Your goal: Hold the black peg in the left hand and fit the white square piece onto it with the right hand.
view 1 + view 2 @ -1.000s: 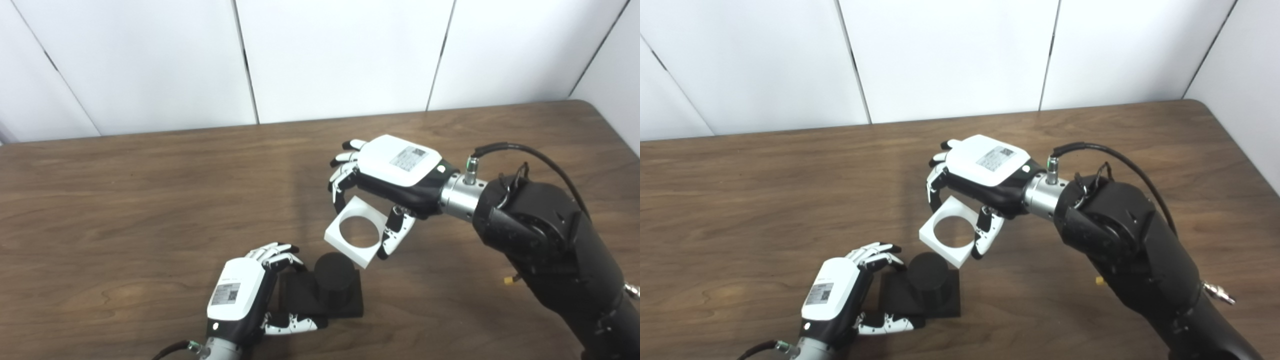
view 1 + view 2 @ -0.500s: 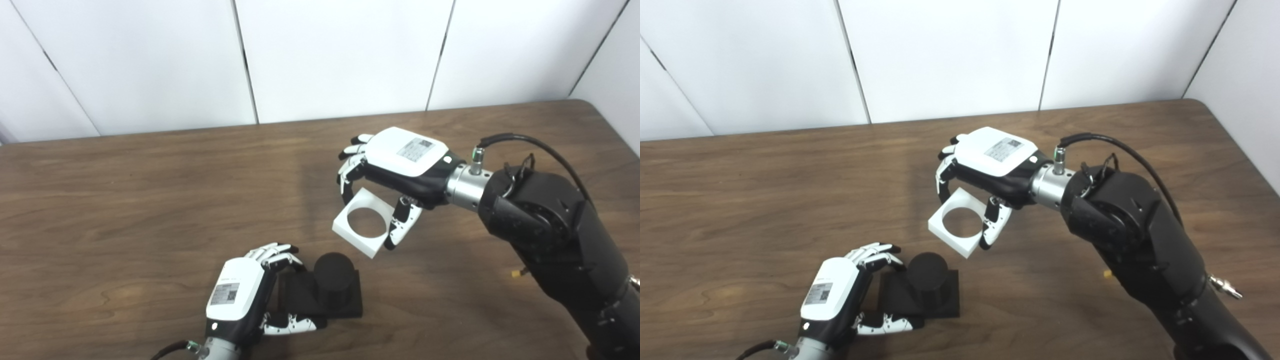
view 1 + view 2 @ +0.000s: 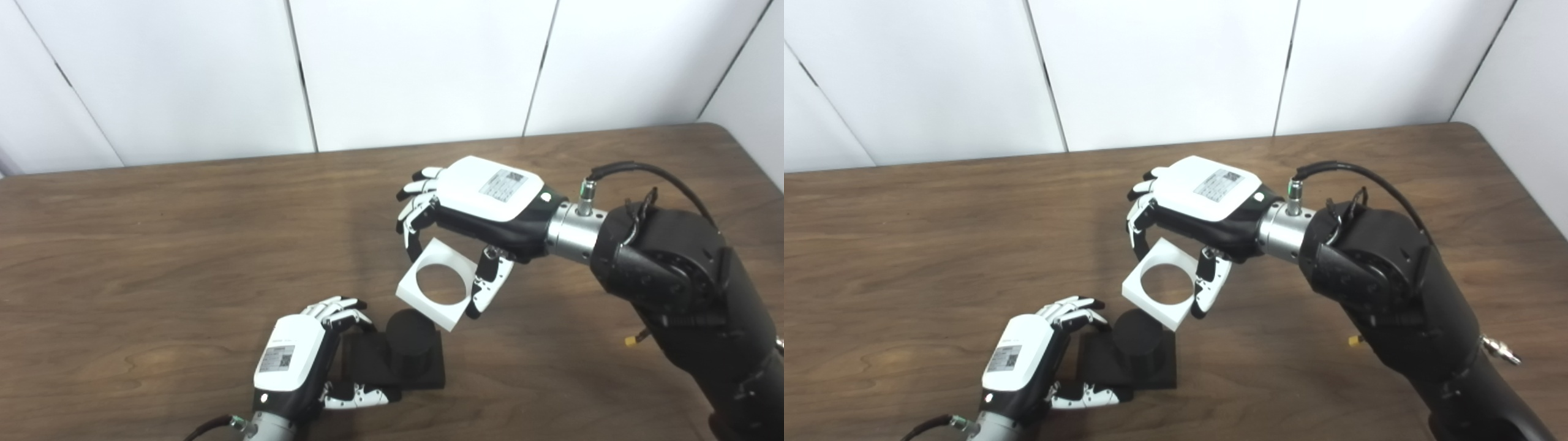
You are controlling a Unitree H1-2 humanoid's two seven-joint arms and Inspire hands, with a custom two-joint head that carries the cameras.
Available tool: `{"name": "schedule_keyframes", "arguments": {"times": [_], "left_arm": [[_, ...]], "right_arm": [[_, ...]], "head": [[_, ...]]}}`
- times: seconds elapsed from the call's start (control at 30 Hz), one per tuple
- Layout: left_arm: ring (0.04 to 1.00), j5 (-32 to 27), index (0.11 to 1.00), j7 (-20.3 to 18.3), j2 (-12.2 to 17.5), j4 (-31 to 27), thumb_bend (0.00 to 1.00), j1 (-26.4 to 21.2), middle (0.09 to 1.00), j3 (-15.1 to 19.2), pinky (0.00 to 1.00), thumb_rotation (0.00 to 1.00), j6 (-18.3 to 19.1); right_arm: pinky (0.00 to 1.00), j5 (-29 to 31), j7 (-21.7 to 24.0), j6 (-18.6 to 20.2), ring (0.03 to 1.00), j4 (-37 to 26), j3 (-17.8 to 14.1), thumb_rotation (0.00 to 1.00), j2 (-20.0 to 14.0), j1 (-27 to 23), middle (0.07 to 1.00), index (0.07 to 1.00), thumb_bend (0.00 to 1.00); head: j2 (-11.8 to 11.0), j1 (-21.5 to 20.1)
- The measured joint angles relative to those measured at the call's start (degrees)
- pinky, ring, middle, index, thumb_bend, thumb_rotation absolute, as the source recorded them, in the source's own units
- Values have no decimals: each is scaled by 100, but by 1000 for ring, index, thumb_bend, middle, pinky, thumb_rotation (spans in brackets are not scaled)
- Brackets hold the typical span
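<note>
The black peg is a short black cylinder standing on a black square base, resting on the wooden table near the front. My left hand grips the base's left side between fingers and thumb. My right hand is shut on the white square piece, a flat white block with a round hole, held tilted in the air just above and slightly behind and to the right of the peg. The piece's lower corner overlaps the peg's top in both eye views; I cannot tell whether they touch.
White wall panels stand behind the table's far edge. My bulky black right forearm reaches across the table's right side. The table's right corner is rounded.
My right hand first lifted the white piece up and to the right, then brought it back down and left toward the peg. My left hand and the peg have not moved.
</note>
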Motion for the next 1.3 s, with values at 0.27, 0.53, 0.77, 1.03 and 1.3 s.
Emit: {"name": "schedule_keyframes", "arguments": {"times": [0.27,0.53,0.77,1.03,1.3], "left_arm": [[835,4,488,0,0,19,514,-18,793,-6,788,49,2],[836,13,488,-1,-2,19,514,-19,794,-16,793,49,18],[834,14,488,-3,-34,19,514,-23,792,-27,788,49,33],[832,27,488,-2,-75,19,514,-26,791,-39,792,49,41],[831,51,488,-3,-88,19,514,-31,790,-52,792,49,65]], "right_arm": [[954,-7,174,183,900,-212,69,133,82,-30,755,482,525],[958,-20,268,192,903,-245,163,133,109,-10,756,483,524],[964,-34,265,174,911,-237,238,132,162,56,762,483,524],[965,-107,207,109,917,-37,284,132,182,87,764,483,524],[985,-156,171,104,921,-7,363,132,290,172,766,483,524]], "head": [[9,26],[44,53],[62,53],[44,97],[44,114]]}}
